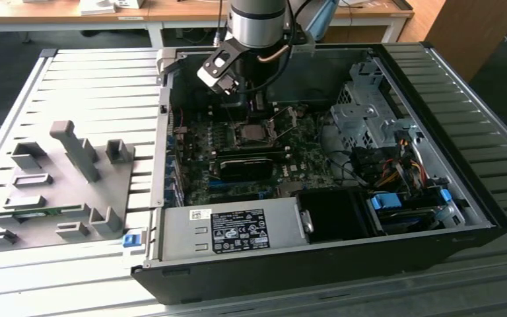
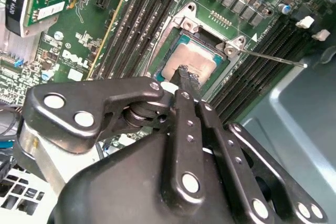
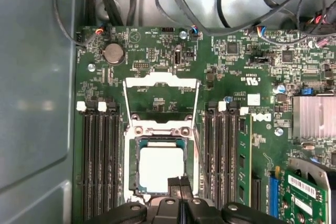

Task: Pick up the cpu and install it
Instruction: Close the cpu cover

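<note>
Slatted bench (image 1: 95,86) before wooden desks (image 1: 183,12).
The pale grey ribbed bench spans the exterior view; past its far edge the desks stand over a dark floor (image 1: 7,49), with a wooden cabinet (image 1: 478,33) beyond the far corner at the exterior view's right. Light is soft and even.

Above the cpu (image 3: 160,165) the space is open, but for the gripper (image 3: 180,181), fingers (image 3: 175,185) pressed together, at the cpu's edge. The swung-open load plate (image 3: 160,83) stands just beside the cpu, memory slots (image 3: 100,156) flank it, and cables (image 3: 181,3) cross farther off.
</note>
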